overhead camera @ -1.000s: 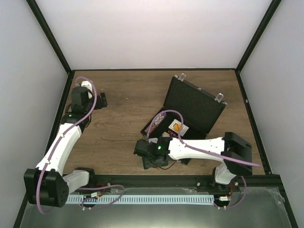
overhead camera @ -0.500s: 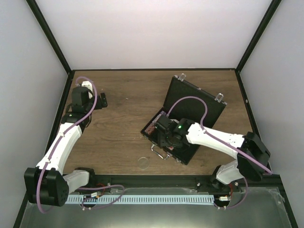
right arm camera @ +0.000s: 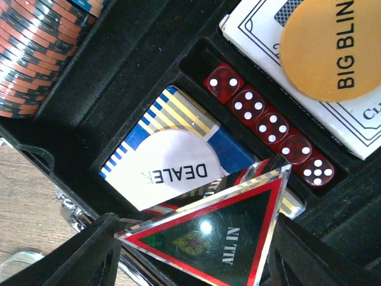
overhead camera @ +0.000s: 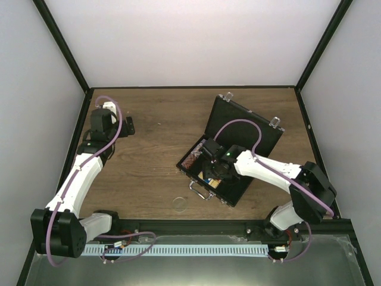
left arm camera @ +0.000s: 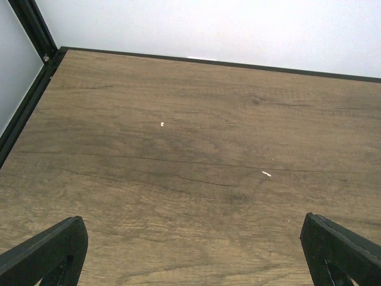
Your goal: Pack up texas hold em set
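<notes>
The black case (overhead camera: 247, 131) lies open at the right of the table, its lid leaning back. My right gripper (overhead camera: 213, 170) hangs over its tray, shut on the red-black "ALL IN" triangle (right arm camera: 220, 238), which is held tilted just above the tray. Below the triangle a white "DEALER" button (right arm camera: 172, 164) lies on a blue card deck (right arm camera: 128, 149). A row of red dice (right arm camera: 271, 128) sits in a slot. An orange "BIG BLIND" button (right arm camera: 330, 50) lies on a white deck (right arm camera: 262, 36). My left gripper (overhead camera: 128, 126) is open and empty over bare wood (left arm camera: 196, 179) at the far left.
A stack of orange-black chips (right arm camera: 36, 47) fills the tray's left slot. A small clear round disc (overhead camera: 180, 203) lies on the table in front of the case, near its silver handle (overhead camera: 199, 189). Black frame posts and white walls bound the table.
My right gripper has moved from the table's front edge up and right over the case tray, carrying the triangle. The clear disc now shows where it was. The left arm has not moved.
</notes>
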{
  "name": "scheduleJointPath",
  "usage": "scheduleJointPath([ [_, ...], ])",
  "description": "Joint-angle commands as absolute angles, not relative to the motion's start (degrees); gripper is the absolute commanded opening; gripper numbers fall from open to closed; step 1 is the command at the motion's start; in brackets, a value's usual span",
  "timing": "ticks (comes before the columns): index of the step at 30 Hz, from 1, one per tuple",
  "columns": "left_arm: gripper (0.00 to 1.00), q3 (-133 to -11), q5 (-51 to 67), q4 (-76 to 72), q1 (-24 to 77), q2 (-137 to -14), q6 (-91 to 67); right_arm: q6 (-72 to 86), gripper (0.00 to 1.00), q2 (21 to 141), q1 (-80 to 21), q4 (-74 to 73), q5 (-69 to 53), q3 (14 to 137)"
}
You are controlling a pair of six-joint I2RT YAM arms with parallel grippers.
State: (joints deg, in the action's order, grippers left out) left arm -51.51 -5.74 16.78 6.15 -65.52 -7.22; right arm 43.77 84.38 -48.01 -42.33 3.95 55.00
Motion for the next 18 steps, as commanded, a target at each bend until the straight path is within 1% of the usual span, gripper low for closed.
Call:
scheduleJointPath([
  [1,1.00,-51.1,-5.2,16.3,6.4,-65.9,-6.7,42.7,0.52,84.8,-47.5,-42.5,3.9,55.2],
  [13,1.00,-51.3,-5.0,16.4,6.4,-66.2,-6.8,40.6,0.52,84.4,-47.5,-48.1,3.2,55.1],
  [18,1.00,-51.3,-4.8,16.4,6.3,-66.2,-6.8,39.4,0.52,85.4,-47.5,-48.1,2.1,55.2],
])
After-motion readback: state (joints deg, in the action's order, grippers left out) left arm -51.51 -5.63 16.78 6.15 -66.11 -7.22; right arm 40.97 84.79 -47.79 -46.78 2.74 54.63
